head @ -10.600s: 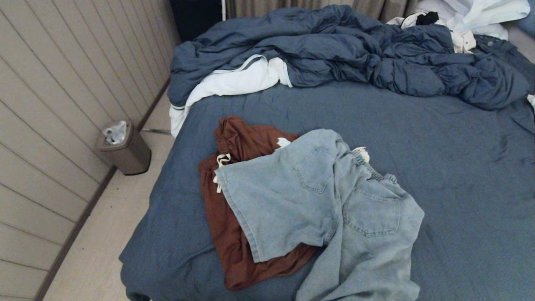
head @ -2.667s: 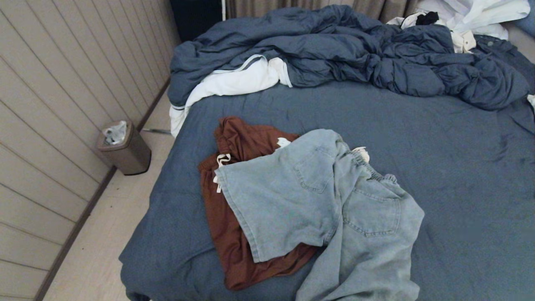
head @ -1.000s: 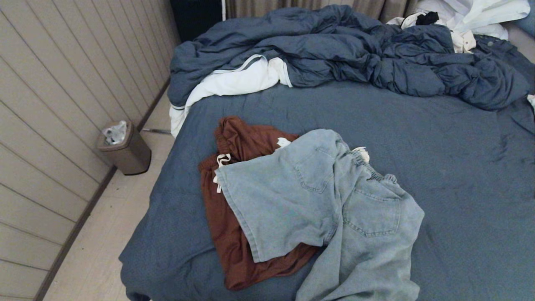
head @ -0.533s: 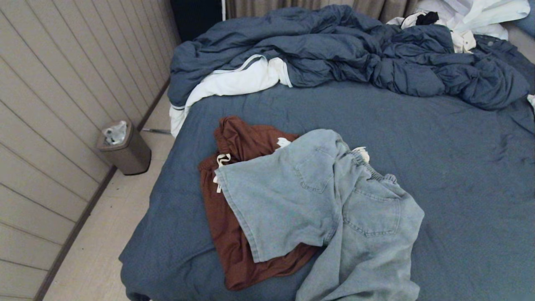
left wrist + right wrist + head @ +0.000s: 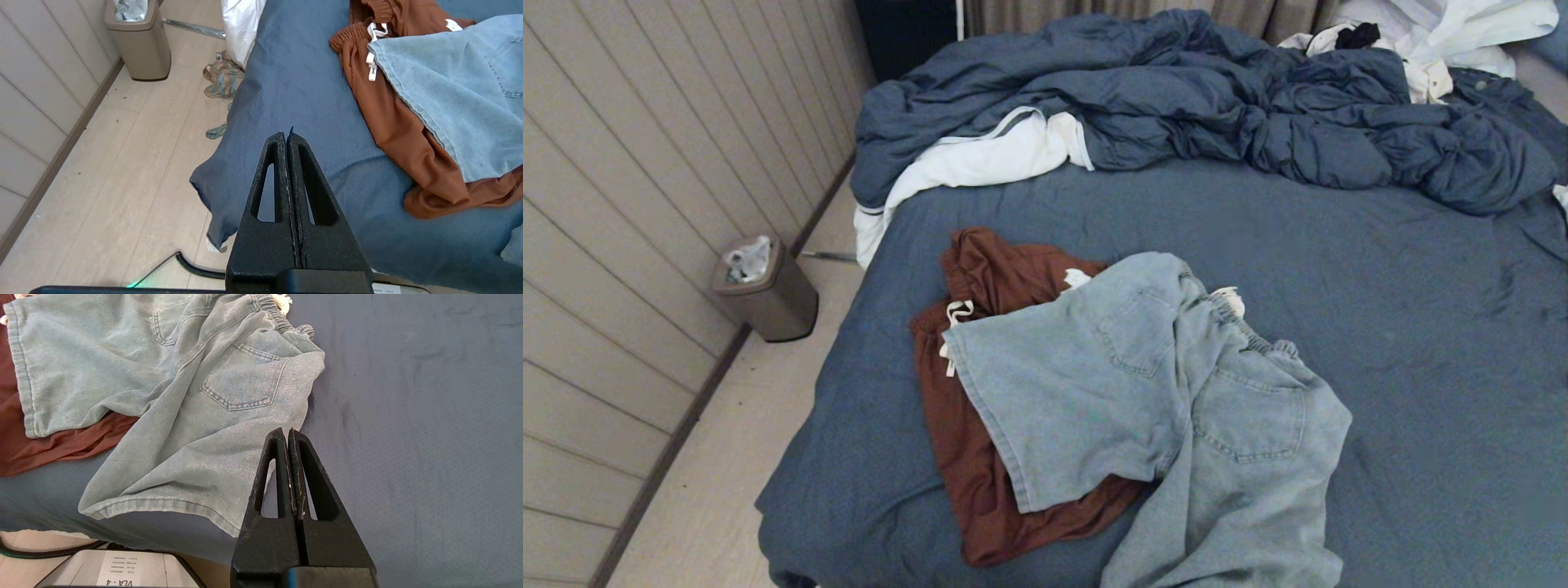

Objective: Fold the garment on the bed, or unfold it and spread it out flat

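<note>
Light blue denim shorts (image 5: 1168, 408) lie rumpled near the front of the bed (image 5: 1380, 269), back pockets up, partly over rust-brown shorts (image 5: 980, 441) with a white drawstring. Neither arm shows in the head view. My left gripper (image 5: 286, 136) hangs shut and empty above the bed's front left corner, apart from the brown shorts (image 5: 392, 122). The right gripper (image 5: 287, 433) is shut and empty too, hovering over the sheet just beside the denim shorts (image 5: 184, 416), near their hem.
A crumpled blue duvet (image 5: 1192, 98) with white lining fills the back of the bed, with white clothes (image 5: 1445, 33) at the far right. A bin (image 5: 768, 286) stands on the floor by the panelled wall. Cloth scraps (image 5: 224, 77) and a cable (image 5: 192, 265) lie on the floor.
</note>
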